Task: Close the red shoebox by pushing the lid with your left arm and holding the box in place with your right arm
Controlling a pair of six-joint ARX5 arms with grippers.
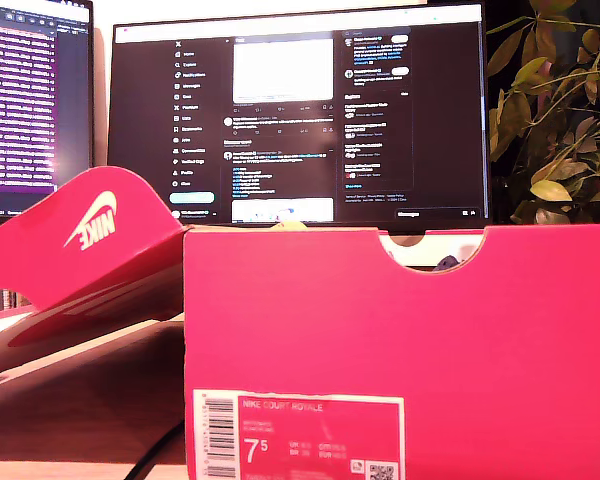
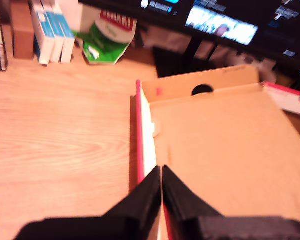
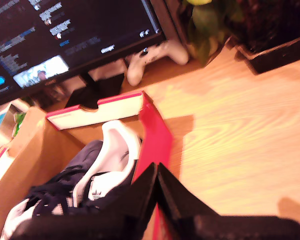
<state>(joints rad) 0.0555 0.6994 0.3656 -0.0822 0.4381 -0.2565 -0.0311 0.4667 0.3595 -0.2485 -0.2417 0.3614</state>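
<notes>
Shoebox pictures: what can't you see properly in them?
- Shoes: hidden in the exterior view by the red shoebox wall.
- Arms and claws: not visible in the exterior view.
- Label small print: too tiny; bottom cut off.
- Monitor text: too small.
- My first claw, my second claw: tips together over box edges; pinching unclear.

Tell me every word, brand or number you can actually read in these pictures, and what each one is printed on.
"NIKE", white with the swoosh, upside down on the open red lid.
"NIKE COURT ROYALE" on the white-bordered label of the red shoebox.
"7.5", the size, on that same label; its barcode and smaller print are too small to read.
Monitor text: too small.
Green-and-white package lettering: too blurred.
</notes>
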